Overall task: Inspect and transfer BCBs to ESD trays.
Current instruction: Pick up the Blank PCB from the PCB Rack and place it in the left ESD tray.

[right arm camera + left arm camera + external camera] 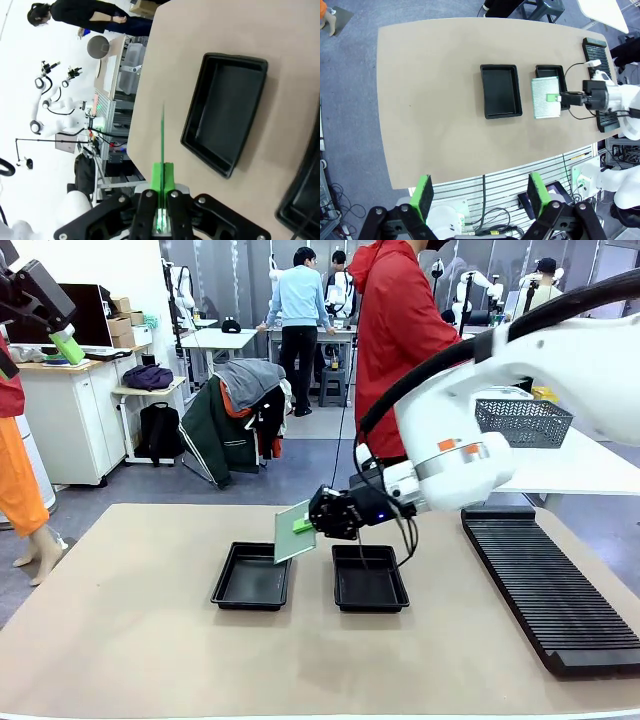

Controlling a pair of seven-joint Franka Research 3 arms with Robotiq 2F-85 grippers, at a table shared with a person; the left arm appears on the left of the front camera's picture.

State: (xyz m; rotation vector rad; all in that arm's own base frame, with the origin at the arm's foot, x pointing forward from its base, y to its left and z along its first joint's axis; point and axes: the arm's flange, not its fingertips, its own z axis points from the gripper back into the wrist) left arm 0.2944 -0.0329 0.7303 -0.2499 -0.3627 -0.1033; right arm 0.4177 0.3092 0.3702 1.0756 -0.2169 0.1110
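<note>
My right gripper (304, 525) is shut on the edge of one BCB (294, 533), a thin pale green-grey board. It holds the board tilted in the air over the gap between the two black ESD trays. The left tray (252, 577) and the right tray (369, 579) both lie empty. In the right wrist view the board (163, 134) shows edge-on between the gripper's fingers (169, 182), beside one tray (225, 112). My left gripper (481, 195) hangs open high above the table, looking down on the trays (501, 91) and the held board (545, 98).
A long black ribbed rack (550, 585) runs along the table's right side. A grey wire-mesh basket (523, 422) stands on a white table behind it. A person in a red jacket (400, 330) stands at the far edge.
</note>
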